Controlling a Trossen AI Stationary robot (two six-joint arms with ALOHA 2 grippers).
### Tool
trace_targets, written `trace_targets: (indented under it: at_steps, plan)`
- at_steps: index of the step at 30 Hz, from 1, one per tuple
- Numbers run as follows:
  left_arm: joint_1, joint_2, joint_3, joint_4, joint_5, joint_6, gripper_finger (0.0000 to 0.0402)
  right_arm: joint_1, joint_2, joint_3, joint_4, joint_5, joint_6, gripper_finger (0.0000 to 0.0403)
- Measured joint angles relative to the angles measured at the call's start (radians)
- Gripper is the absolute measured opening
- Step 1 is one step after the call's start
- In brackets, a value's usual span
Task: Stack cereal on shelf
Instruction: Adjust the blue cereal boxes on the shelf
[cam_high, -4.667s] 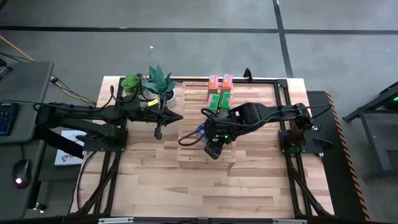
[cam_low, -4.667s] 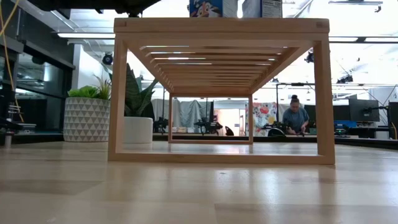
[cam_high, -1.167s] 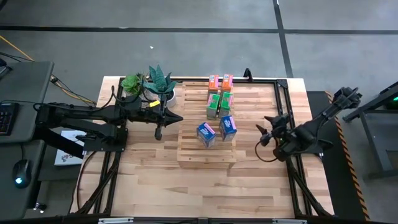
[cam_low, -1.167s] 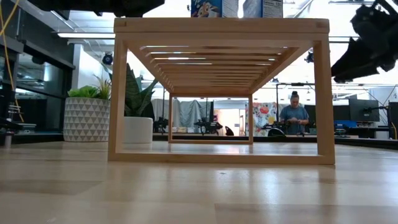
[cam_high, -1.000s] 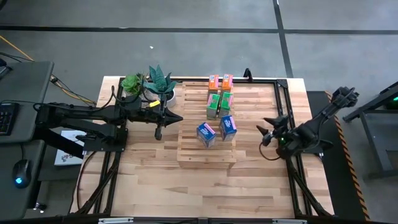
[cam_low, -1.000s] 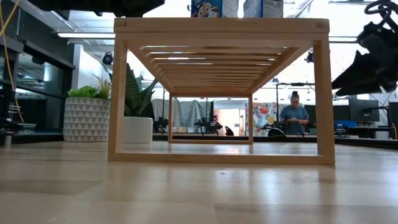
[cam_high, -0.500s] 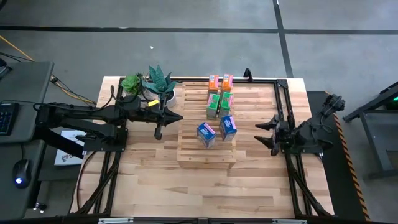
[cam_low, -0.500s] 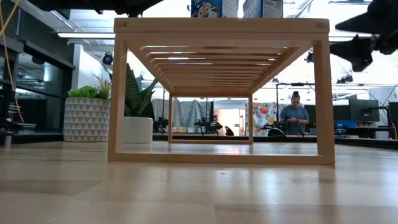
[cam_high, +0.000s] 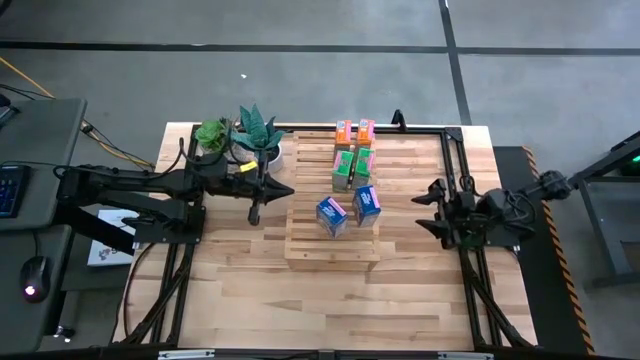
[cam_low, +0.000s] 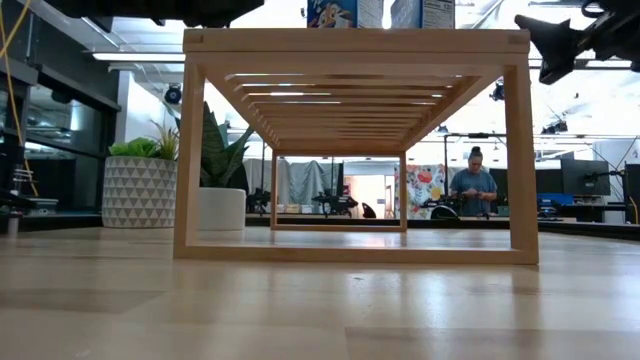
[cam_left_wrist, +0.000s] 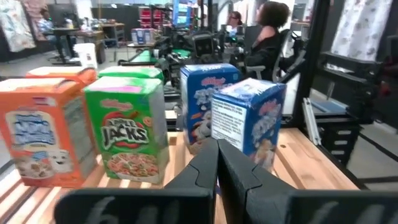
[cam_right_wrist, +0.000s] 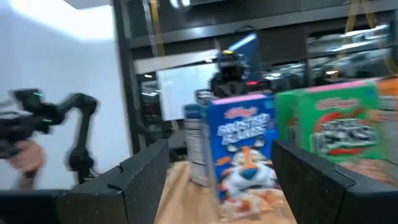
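The cereal stands in pairs on the shelf's (cam_high: 331, 248) slatted top: orange boxes (cam_high: 354, 131) at the far end, green boxes (cam_high: 353, 165) behind two blue boxes (cam_high: 331, 216) (cam_high: 366, 203). My left gripper (cam_high: 254, 213) is shut and hangs just left of the shelf. Its wrist view shows an orange box (cam_left_wrist: 45, 134), a green box (cam_left_wrist: 127, 127) and the blue boxes (cam_left_wrist: 247, 121) ahead of the shut fingers (cam_left_wrist: 217, 158). My right gripper (cam_high: 428, 210) is open, right of the shelf and apart from it. It faces a blue box (cam_right_wrist: 239, 149). In the low view it (cam_low: 552, 42) hovers about level with the shelf (cam_low: 355, 42) top.
Two potted green plants (cam_high: 240, 135) stand at the table's far left, also seen as white pots (cam_low: 140, 190) in the low view. Black frame rails (cam_high: 462, 180) run along the table's edges. Bare tabletop (cam_high: 320, 310) lies near the front edge. A person (cam_low: 472, 190) is in the room far behind the table.
My right arm has folded back toward the table's right edge. Its gripper has sunk slightly to about shelf-top height and levelled out, staying open and right of the shelf. The boxes and my left arm have kept still.
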Motion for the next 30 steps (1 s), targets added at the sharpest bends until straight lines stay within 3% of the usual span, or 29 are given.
trace_targets:
  at_steps: [5, 15, 22, 27, 30]
  plan:
    - [0.000, 0.000, 0.000, -0.012, 0.077, 0.000, 0.0000, -0.044, 0.090, 0.000, 0.089, -0.123, 0.050, 0.0275]
    - [0.000, 0.000, 0.025, -0.009, 0.097, -0.001, 0.0000, -0.058, 0.458, 0.013, 0.501, -0.154, 0.016, 0.0275]
    - [-0.033, 0.000, 0.025, -0.011, 0.097, -0.029, 0.0000, -0.058, 0.588, 0.193, 0.385, 0.011, -0.055, 0.0275]
    - [-0.126, 0.000, 0.077, -0.125, 0.093, -0.010, 0.0000, -0.051, 0.639, 0.306, 0.197, 0.015, -0.042, 0.0275]
    - [-0.208, 0.021, 0.116, -0.219, 0.008, 0.018, 0.0000, -0.049, 0.662, 0.341, 0.123, 0.035, -0.033, 0.0275]
